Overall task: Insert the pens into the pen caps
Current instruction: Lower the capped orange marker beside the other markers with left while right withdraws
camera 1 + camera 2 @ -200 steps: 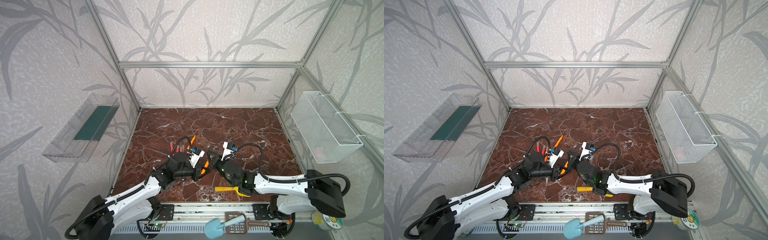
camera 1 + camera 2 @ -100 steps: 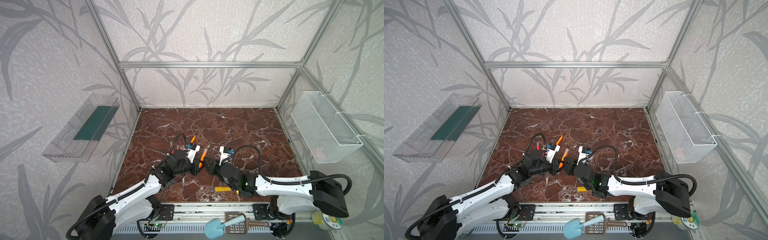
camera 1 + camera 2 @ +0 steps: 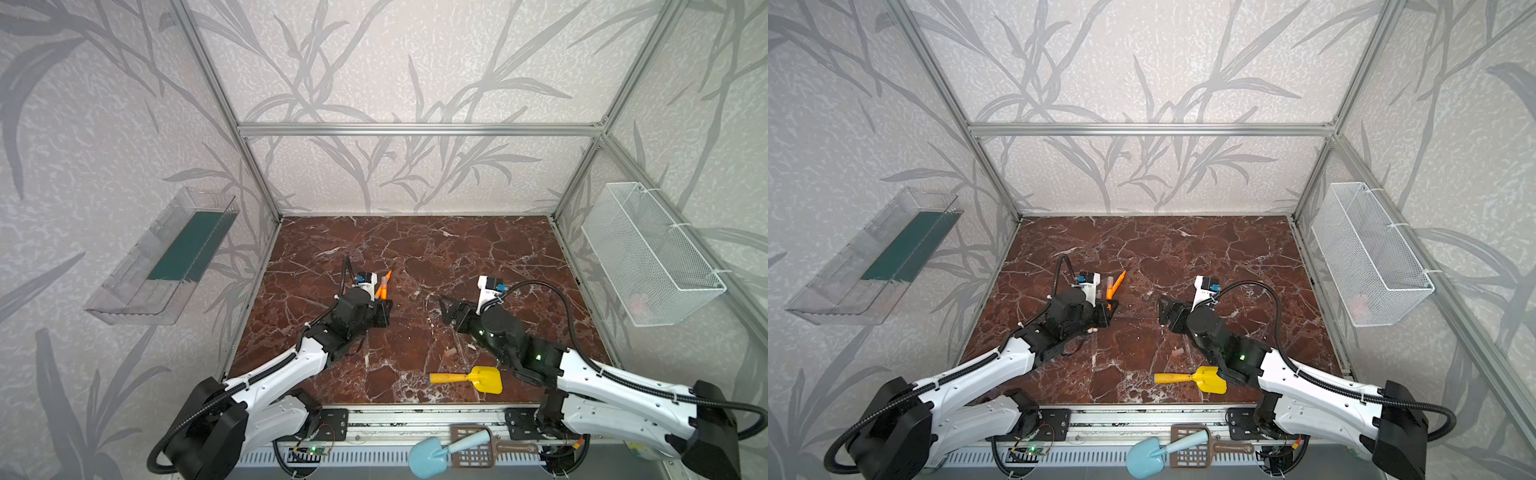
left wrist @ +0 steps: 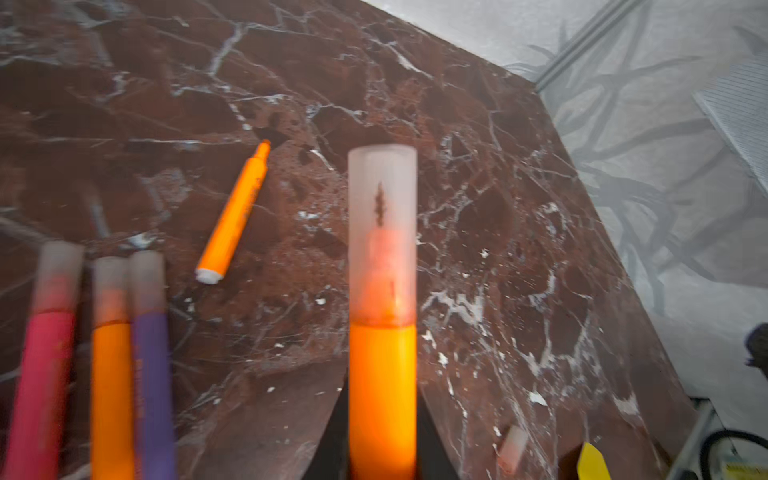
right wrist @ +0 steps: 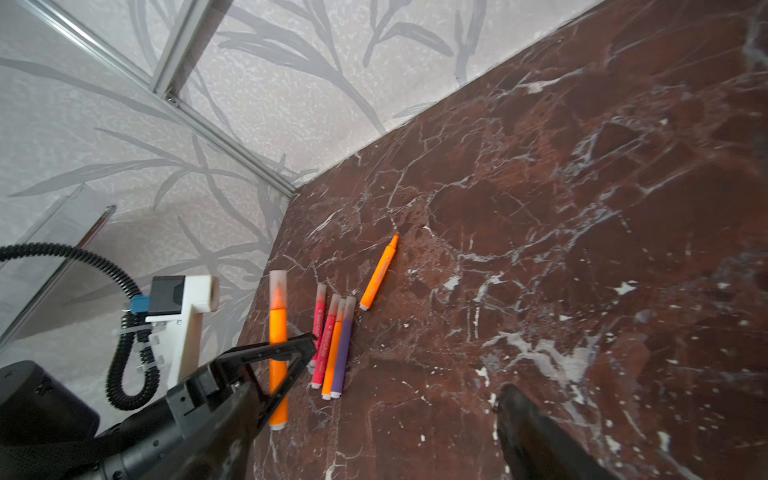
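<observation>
Furthest left, four capped pens point(image 5: 332, 345) lie side by side on the worktop point(image 3: 415, 249), mostly hidden under my left arm in both top views. My left hand point(image 3: 385, 309) is clamped tight on an orange pen point(image 4: 382, 395), whose tip sits inside a frosted cap point(image 4: 381, 232). Just beyond, a bare orange pen point(image 5: 379, 272) lies flat. Farther right, a loose cap point(image 3: 451, 353) lies alone. My right hand point(image 3: 445, 309) is spread wide and empty, well apart from the left. A yellow shovel point(image 3: 484, 379) lies near the front edge.
</observation>
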Robot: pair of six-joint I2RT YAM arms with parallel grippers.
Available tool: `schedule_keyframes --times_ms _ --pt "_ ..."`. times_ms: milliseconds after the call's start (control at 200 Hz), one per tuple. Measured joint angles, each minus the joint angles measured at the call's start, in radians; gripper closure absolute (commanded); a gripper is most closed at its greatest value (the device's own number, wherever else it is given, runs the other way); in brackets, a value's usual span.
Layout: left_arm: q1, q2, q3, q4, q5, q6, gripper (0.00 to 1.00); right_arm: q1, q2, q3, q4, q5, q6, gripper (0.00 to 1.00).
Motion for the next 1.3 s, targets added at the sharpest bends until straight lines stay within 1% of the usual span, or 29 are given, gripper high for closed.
schedule_keyframes --times_ms 115,240,495,705,920,1005,1299 --pt "0.061 0.027 0.01 -0.07 -0.056 -0.028 1.0 -0.061 -0.039 -0.038 -0.046 -0.011 -0.005 0.11" --pt "0.106 0.068 0.018 -0.102 -0.063 -0.045 1.0 -0.086 -0.061 -0.062 -0.08 -0.019 -0.013 0.11" --pt "0.109 0.205 0.087 -0.122 -0.006 -0.045 1.0 -0.109 -0.036 -0.062 -0.093 -0.049 -0.023 0.11" --pt "0.11 0.341 0.194 -0.214 -0.005 -0.045 1.0 -0.114 -0.003 -0.062 -0.093 -0.072 -0.025 0.11" --pt "0.11 0.42 0.235 -0.289 -0.006 -0.046 1.0 -0.115 -0.001 -0.062 -0.093 -0.085 -0.025 0.11" --pt "0.11 0.444 0.249 -0.308 -0.006 -0.046 0.93 -0.116 -0.002 -0.062 -0.093 -0.086 -0.025 0.11" --pt "0.11 0.488 0.286 -0.336 -0.005 -0.045 0.8 -0.119 -0.019 -0.062 -0.093 -0.086 -0.025 0.11"
